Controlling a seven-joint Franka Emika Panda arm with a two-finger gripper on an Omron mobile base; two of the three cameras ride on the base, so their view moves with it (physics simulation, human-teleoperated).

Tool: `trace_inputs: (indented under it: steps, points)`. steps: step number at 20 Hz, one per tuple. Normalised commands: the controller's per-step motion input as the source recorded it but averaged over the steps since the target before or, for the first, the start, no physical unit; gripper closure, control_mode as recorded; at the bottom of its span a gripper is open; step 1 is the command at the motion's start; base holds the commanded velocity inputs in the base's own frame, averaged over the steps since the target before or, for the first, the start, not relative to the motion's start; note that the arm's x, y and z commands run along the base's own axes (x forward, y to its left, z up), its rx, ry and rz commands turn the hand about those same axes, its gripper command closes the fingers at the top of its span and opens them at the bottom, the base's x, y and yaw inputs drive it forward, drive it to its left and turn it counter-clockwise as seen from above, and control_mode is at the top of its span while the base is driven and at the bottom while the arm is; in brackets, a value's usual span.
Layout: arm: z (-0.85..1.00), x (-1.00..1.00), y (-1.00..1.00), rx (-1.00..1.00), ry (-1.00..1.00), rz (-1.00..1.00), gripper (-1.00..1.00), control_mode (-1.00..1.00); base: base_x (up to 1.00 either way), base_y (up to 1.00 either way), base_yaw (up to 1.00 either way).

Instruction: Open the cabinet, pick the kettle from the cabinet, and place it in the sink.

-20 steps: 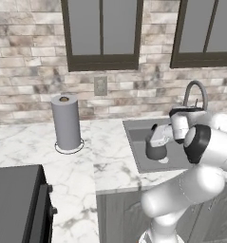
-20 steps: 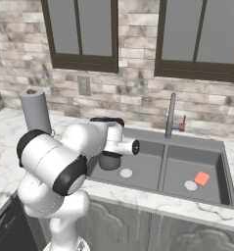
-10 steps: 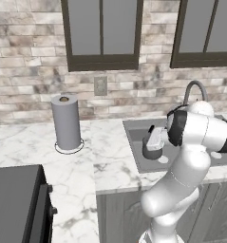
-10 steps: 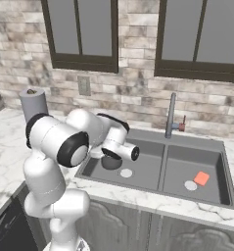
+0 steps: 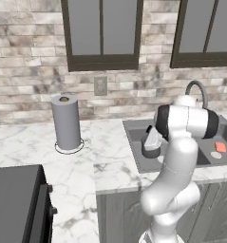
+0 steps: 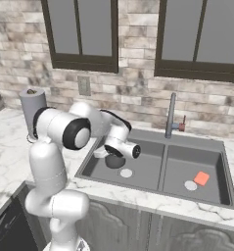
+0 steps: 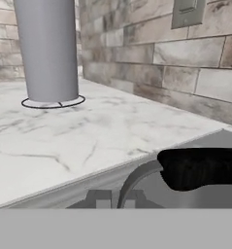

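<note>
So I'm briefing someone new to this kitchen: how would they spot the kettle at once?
Find the dark double sink set in the marble counter. In its basin nearer the paper towel roll sits the kettle, squat, round and dark grey, just below the tool. The other basin holds only a small orange sponge.

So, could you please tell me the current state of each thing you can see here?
kettle: upright in the sink's left basin, under the hand.
hand: low over the kettle; grip unclear.
sink: left basin holds the kettle.
paper towel roll: standing upright on the counter.
</note>
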Motion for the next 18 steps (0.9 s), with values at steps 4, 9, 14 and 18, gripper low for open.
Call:
trace_inputs:
  steps: [4,9,14,18]
  points:
    - [-0.34,0.23,-0.04,0.00,0.00,0.00,1.00,-1.00,0.00,0.00,0.00]
    - [-0.36,0.23,-0.06,0.00,0.00,0.00,1.00,-1.00,0.00,0.00,0.00]
    - [-0.34,0.21,-0.12,0.00,0.00,0.02,1.00,-1.00,0.00,0.00,0.00]
    - [-0.35,0.02,-0.14,0.00,0.00,0.02,1.00,-1.00,0.00,0.00,0.00]
